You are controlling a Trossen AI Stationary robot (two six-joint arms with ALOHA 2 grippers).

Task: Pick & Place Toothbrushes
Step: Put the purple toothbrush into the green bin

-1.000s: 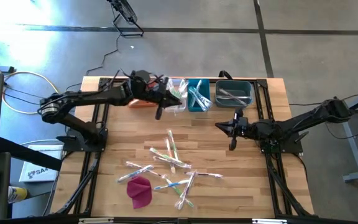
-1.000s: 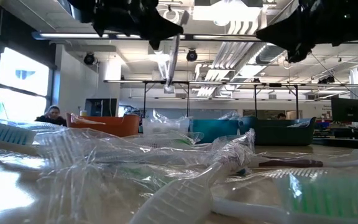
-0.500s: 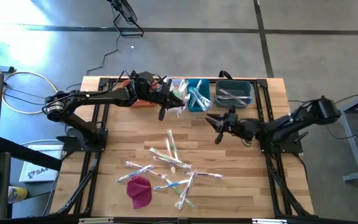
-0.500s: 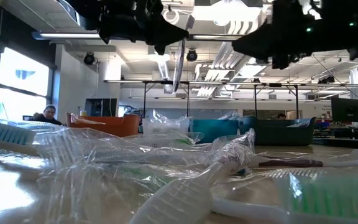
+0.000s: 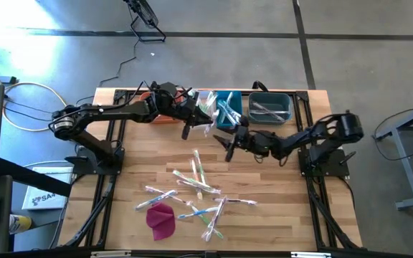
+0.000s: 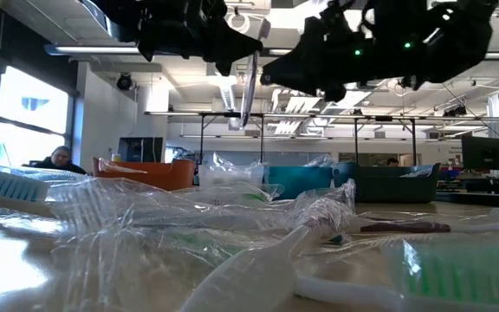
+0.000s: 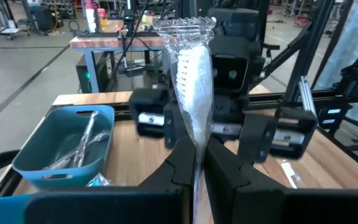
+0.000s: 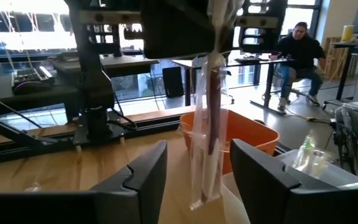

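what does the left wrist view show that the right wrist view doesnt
Only the left wrist view shows the blue bin holding wrapped toothbrushes, and the left gripper shut on a purple-and-white wrapped toothbrush. Only the right wrist view shows the orange bin, a seated person in the room behind, and the open right gripper. Both share that held toothbrush and the wooden table.
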